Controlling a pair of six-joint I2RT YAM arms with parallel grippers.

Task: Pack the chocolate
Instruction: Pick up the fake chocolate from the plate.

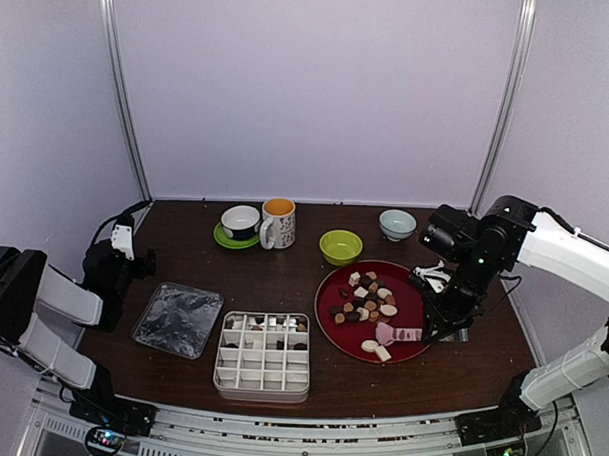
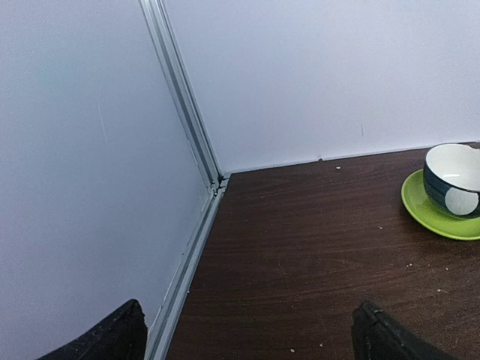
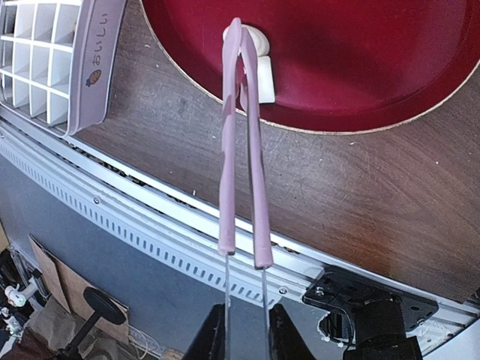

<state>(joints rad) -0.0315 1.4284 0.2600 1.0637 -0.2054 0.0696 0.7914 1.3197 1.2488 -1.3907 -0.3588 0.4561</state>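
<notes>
The chocolate (image 1: pixel 367 298) lies as several brown, tan and cream pieces on a red plate (image 1: pixel 326 324). My right gripper (image 1: pixel 447 328) (image 3: pixel 246 334) is shut on the metal handles of pink tongs (image 1: pixel 396 334) (image 3: pixel 241 135). The tong tips meet over a cream-white piece (image 3: pixel 261 71) at the plate's (image 3: pixel 360 67) near rim; I cannot tell whether they pinch it. A white grid tray (image 1: pixel 262 372) (image 3: pixel 30 60) holds several pieces in its back row. My left gripper (image 1: pixel 123 254) (image 2: pixel 251 337) is open and empty at the table's far left.
A clear plastic lid (image 1: pixel 178 320) lies left of the tray. At the back stand a cup on a green saucer (image 1: pixel 241 224) (image 2: pixel 454 178), a mug (image 1: pixel 278 223), a green bowl (image 1: pixel 341 246) and a pale blue bowl (image 1: pixel 397 224). Walls enclose the table.
</notes>
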